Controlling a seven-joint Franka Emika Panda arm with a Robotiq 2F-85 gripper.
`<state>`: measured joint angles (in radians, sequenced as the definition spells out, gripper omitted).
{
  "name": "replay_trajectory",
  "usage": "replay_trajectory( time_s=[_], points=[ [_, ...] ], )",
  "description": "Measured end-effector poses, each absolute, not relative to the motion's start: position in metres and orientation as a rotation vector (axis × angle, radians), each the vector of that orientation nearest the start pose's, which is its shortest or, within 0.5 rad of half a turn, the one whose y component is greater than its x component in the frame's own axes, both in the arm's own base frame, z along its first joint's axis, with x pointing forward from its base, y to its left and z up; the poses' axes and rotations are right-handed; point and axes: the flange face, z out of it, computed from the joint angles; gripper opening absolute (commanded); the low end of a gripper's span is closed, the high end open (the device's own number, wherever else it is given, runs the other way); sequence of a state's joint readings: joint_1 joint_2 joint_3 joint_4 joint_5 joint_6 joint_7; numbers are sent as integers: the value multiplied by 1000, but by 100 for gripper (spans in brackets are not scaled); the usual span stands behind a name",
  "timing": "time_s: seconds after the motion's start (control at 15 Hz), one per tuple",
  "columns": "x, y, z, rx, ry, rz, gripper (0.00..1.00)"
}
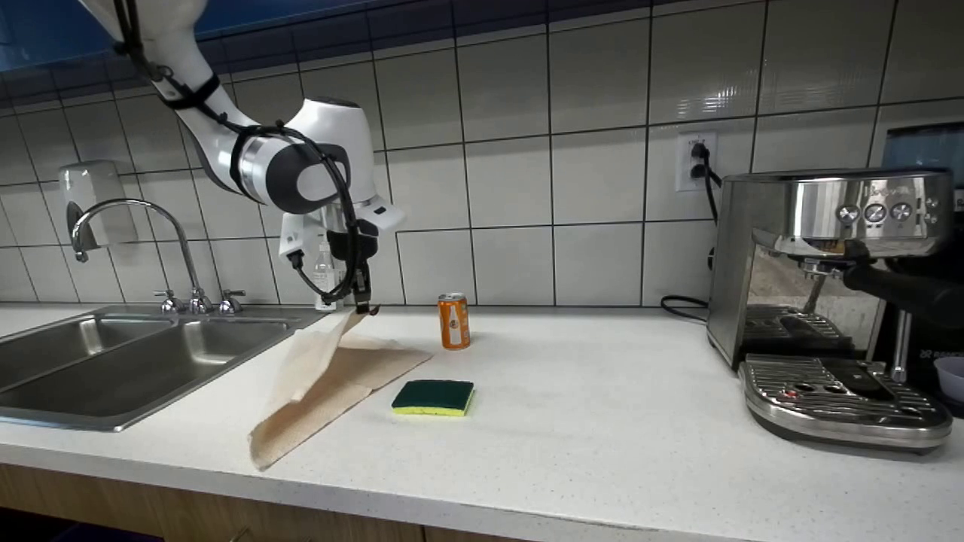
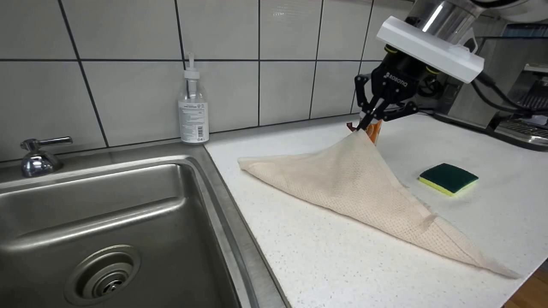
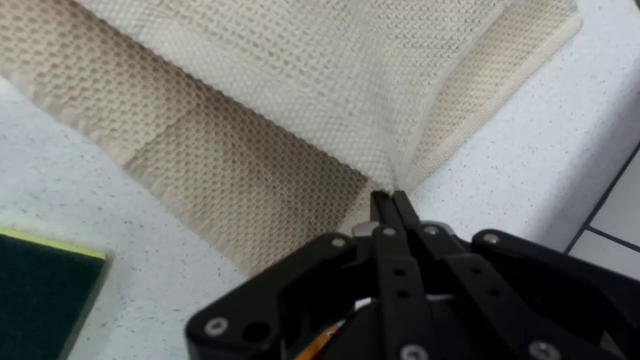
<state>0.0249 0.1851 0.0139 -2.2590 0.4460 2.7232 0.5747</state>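
A beige waffle-textured cloth [image 1: 320,399] lies partly on the white counter, with one part lifted to a peak. It also shows in an exterior view [image 2: 355,179] and in the wrist view [image 3: 280,75]. My gripper [image 2: 360,129] is shut on the lifted part, which also shows at the fingertips in the wrist view [image 3: 391,195]. The cloth is folded over itself below the fingers. A green and yellow sponge [image 1: 433,397] lies beside the cloth, apart from it. An orange can [image 1: 454,322] stands upright near the gripper; in an exterior view [image 2: 374,131] the gripper and cloth partly hide it.
A steel sink [image 2: 205,188] with a faucet [image 1: 181,241] adjoins the counter beside the cloth. A clear pump bottle [image 2: 194,113] stands by the tiled wall. A steel espresso machine [image 1: 817,199] stands at the far end, its cord [image 1: 685,302] on the counter.
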Motion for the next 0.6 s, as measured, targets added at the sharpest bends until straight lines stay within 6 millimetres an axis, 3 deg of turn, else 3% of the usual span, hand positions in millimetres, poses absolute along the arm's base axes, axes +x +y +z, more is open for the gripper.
replay_trajectory(
  time_s=[0.6],
  points=[
    [578, -20, 285, -2553, 1249, -266, 0]
  ],
)
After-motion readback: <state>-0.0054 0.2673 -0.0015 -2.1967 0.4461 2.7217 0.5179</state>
